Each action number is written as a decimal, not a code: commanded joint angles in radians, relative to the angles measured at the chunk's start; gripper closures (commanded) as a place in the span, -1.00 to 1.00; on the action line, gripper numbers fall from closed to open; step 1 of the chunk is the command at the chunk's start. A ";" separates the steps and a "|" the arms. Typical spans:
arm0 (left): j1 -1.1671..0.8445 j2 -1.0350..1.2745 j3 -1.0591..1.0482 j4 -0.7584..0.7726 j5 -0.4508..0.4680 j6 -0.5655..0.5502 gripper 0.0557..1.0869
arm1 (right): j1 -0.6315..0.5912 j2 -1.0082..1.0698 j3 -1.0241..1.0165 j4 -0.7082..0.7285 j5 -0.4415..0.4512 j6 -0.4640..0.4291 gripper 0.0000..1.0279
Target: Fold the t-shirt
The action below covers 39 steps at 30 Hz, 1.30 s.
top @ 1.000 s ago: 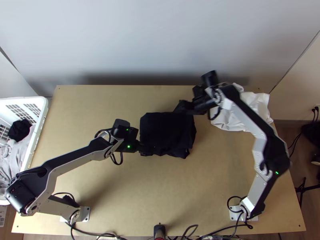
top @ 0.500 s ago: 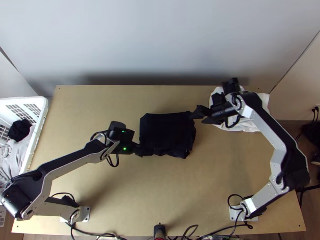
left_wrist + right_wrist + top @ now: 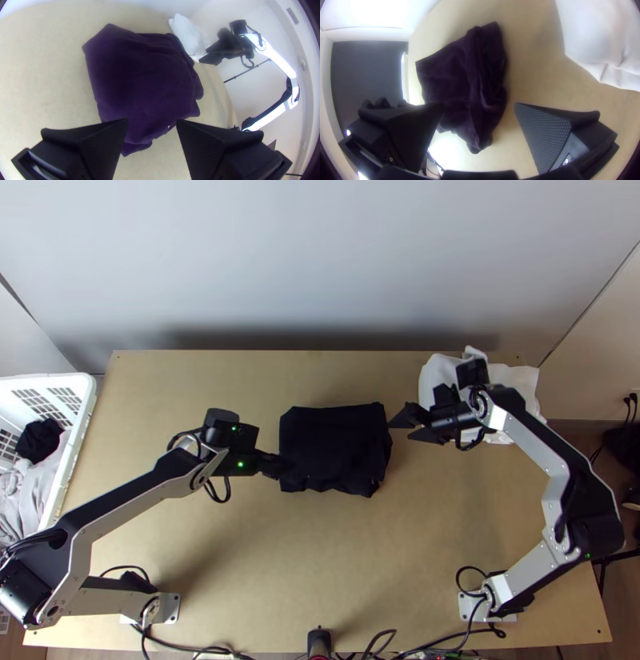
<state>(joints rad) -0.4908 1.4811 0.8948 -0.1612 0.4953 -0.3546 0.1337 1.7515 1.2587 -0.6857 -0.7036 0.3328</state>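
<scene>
The dark t-shirt [image 3: 332,448] is lying near the middle of the tabletop [image 3: 320,572], folded into a compact, roughly four-sided bundle. Its near edge is running unevenly, and the right wrist view is showing creases and layers bunching along one side. The left claw [image 3: 280,466] is standing open and gripping nothing, its tips overlapping the shirt's left edge in the top view; whether they are touching the cloth, I cannot tell. The right claw [image 3: 404,426] is also standing open and holding nothing, its tips pointing toward the shirt's right edge from just beside it. A white cloth [image 3: 520,377] is lying rumpled at the tabletop's far right, partly behind the right arm [image 3: 524,432]. At the left, a white basket [image 3: 86,390] is holding a black garment [image 3: 38,440] and light grey cloth [image 3: 28,492].
</scene>
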 commanded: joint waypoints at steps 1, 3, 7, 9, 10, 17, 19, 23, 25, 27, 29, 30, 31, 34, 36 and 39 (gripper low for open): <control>0.018 -0.007 0.032 -0.021 0.000 -0.007 -0.40 | -0.071 0.089 -0.065 0.127 -0.143 0.017 -0.91; 0.017 -0.007 0.039 -0.024 0.000 -0.014 -0.40 | -0.075 0.114 -0.079 0.172 -0.165 0.043 -0.91; 0.020 -0.010 0.049 -0.028 0.000 -0.020 -0.40 | -0.068 0.138 -0.099 0.224 -0.191 0.080 -0.91; 0.021 -0.010 0.050 -0.029 0.000 -0.023 -0.41 | -0.060 0.157 -0.107 0.247 -0.206 0.091 -0.91; 0.021 -0.008 0.049 -0.029 0.000 -0.027 -0.41 | -0.052 0.167 -0.108 0.252 -0.208 0.091 -0.91; 0.015 -0.005 0.041 -0.029 0.000 -0.040 -0.41 | 0.017 0.235 -0.099 0.296 -0.209 0.091 -0.91; 0.015 -0.007 0.041 -0.031 0.000 -0.041 -0.41 | 0.043 0.244 -0.085 0.304 -0.209 0.091 -0.91; 0.015 -0.013 0.039 -0.031 0.000 -0.044 -0.41 | 0.081 0.263 -0.051 0.305 -0.209 0.094 -0.91; 0.017 -0.015 0.038 -0.031 0.000 -0.044 -0.41 | 0.098 0.273 -0.035 0.307 -0.209 0.103 -0.91; 0.017 -0.016 0.035 -0.032 0.000 -0.044 -0.41 | 0.116 0.279 -0.022 0.311 -0.209 0.109 -0.91; 0.017 -0.016 0.035 -0.032 0.000 -0.044 -0.41 | 0.141 0.287 -0.007 0.321 -0.209 0.123 -0.91; 0.017 -0.016 0.035 -0.032 0.000 -0.046 -0.41 | 0.156 0.290 0.001 0.327 -0.209 0.130 -0.91; 0.017 -0.016 0.035 -0.032 0.000 -0.046 -0.41 | 0.172 0.295 0.011 0.330 -0.209 0.137 -0.91; 0.015 -0.015 0.036 -0.032 0.000 -0.047 -0.41 | 0.234 0.304 0.044 0.330 -0.209 0.146 -0.91; 0.014 -0.015 0.036 -0.032 -0.001 -0.047 -0.41 | 0.282 0.307 0.065 0.328 -0.208 0.152 -0.91; 0.014 -0.015 0.039 -0.032 -0.001 -0.047 -0.41 | 0.348 0.309 0.087 0.328 -0.208 0.157 -0.81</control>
<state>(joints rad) -0.4755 1.4662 0.9314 -0.1932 0.4953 -0.4004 0.3553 2.0480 1.2900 -0.3565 -0.9054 0.4725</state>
